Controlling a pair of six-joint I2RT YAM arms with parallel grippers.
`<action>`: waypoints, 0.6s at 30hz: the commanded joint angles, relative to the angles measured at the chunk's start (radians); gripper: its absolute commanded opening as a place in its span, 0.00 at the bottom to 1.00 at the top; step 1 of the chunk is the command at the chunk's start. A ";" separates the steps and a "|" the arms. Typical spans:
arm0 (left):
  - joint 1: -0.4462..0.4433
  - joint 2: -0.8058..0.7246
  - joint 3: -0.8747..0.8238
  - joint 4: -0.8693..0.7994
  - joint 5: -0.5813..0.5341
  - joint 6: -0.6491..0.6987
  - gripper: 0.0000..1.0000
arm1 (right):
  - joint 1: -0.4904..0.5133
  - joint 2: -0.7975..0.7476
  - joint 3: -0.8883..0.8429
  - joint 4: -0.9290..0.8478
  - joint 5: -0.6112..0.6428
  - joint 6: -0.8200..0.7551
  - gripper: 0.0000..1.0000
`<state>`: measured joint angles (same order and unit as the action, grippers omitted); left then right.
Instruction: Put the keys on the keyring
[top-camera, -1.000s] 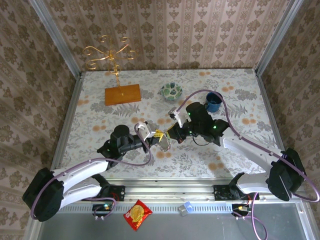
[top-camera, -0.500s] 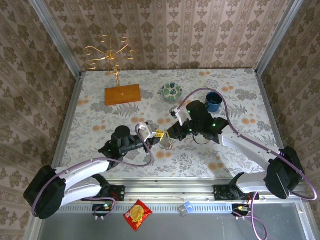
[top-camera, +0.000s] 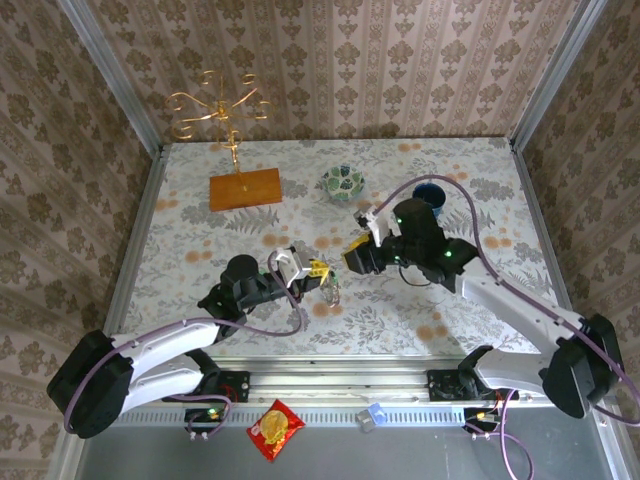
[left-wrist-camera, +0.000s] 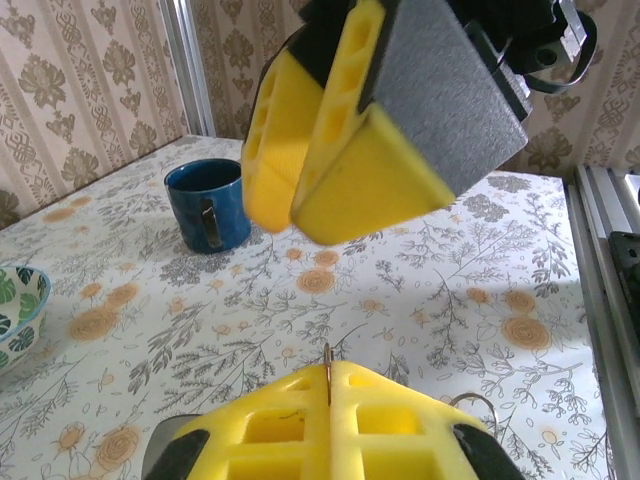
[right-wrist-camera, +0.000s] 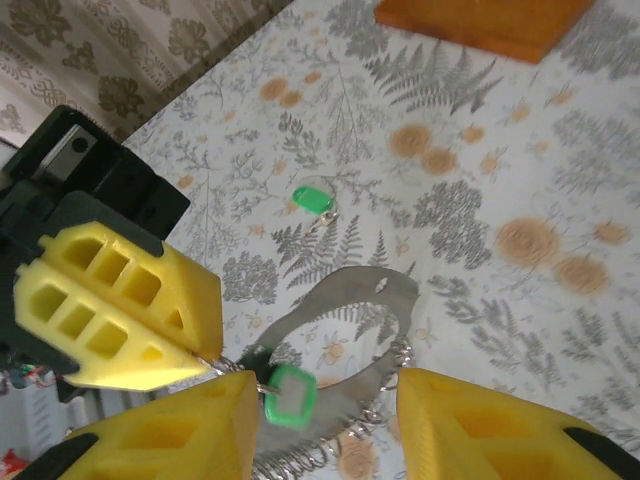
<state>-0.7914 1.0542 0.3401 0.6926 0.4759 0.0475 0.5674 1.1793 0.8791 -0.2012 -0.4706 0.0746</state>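
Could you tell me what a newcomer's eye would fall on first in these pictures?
First come the two yellow-padded grippers facing each other at mid-table: the left gripper shut on the keyring, the right gripper open beside it. Next are the bright green heads: one key at the ring's lower edge, the other key lying on the table beyond. The gold wire stand at the far left corner also stands out.

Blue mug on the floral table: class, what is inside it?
The round blue mug shows a dark inner wall; its rim hides the bottom, so any contents cannot be seen.
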 joint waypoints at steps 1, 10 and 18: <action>0.008 0.001 -0.016 0.129 0.048 -0.042 0.00 | -0.016 -0.044 -0.068 0.115 0.023 -0.100 0.42; 0.095 0.098 -0.065 0.392 0.218 -0.165 0.00 | -0.034 -0.125 -0.186 0.285 -0.094 -0.327 0.44; 0.098 0.132 -0.081 0.470 0.283 -0.117 0.00 | -0.032 -0.137 -0.180 0.244 -0.209 -0.396 0.44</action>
<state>-0.6987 1.1885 0.2695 1.0485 0.6964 -0.0757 0.5373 1.0580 0.6971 0.0307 -0.6041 -0.2573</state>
